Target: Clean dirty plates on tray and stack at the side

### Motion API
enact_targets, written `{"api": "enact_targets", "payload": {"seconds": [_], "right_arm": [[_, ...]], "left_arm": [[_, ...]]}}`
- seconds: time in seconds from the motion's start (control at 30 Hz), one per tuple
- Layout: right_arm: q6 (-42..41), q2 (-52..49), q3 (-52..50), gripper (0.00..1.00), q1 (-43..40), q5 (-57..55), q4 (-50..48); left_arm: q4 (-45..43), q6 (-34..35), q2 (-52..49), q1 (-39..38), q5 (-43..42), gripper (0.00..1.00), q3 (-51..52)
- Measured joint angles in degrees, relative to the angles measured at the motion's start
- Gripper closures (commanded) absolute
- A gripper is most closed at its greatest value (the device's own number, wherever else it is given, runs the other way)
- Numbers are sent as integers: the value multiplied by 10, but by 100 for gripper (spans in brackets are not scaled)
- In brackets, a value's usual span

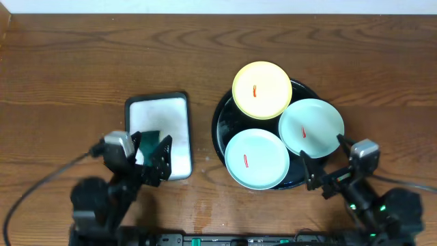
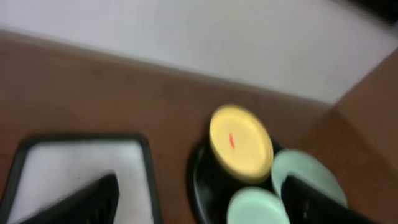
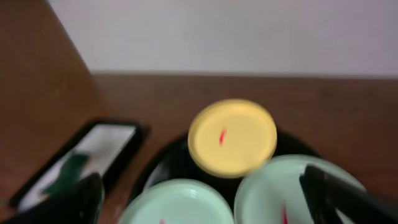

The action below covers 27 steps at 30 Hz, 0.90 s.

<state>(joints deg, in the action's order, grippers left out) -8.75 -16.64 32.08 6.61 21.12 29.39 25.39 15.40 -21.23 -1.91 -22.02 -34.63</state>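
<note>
Since both wrist cams are pretty smeared with blur, I'm mostly going off the overhead here. The black tray [image 1: 220,130] sits right of the middle of the wooden table [image 1: 68,61]. All three plates are on it, lying flat and none stacked.

The yellow plate [image 1: 262,89] is at 12 o'clock on the tray and hangs out over the far rim. The right mint plate [image 1: 311,127] is at 3 o'clock and also pokes past the rim. Its edge is right up against the yellow one's. The near mint plate [image 1: 257,158] is down around 6 to 7 o'clock, very close to the other mint one, but I can't tell if they actually touch. Each plate has a small red smear [image 1: 255,91] near its centre.

At 9 o'clock from the black tray, just beside it but apart, there's a white tray [image 1: 160,109] with a dark rim. A dark green thing [image 1: 147,140] lies at its 6 o'clock end, partly hidden, so I can't say what it is.

The left gripper [image 1: 145,158] hangs over that 6 o'clock end of the white tray, fingers spread wide with nothing between them. The right gripper [image 1: 326,162] is at about 4 o'clock off the black tray, just outside the rim and near the right mint plate. Its fingers are likewise spread with nothing in them. In each wrist view the dark fingers show at the bottom corners, far apart.
</note>
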Motion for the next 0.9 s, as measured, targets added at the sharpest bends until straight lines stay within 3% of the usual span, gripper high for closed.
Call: {"api": "enact_targets", "payload": {"seconds": [0.13, 0.23, 0.4, 0.63, 0.83, 0.9], "right_arm": [[7, -140, 151, 1, 0, -1, 200], [7, -260, 235, 1, 0, -1, 291], [7, -361, 263, 1, 0, 28, 299], [35, -412, 263, 18, 0, 123, 278], [40, -411, 263, 21, 0, 142, 285], [40, -410, 263, 21, 0, 145, 286]], "left_arm": [[173, -3, -120, 0, 1, 16, -146], [261, -13, -195, 0, 7, 16, -227], [318, -26, -245, 0, 10, 16, -242], [354, -30, -322, 0, 78, 16, -238], [312, 17, -439, 0, 167, 18, -204], [276, 28, -486, 0, 179, 23, -193]]}}
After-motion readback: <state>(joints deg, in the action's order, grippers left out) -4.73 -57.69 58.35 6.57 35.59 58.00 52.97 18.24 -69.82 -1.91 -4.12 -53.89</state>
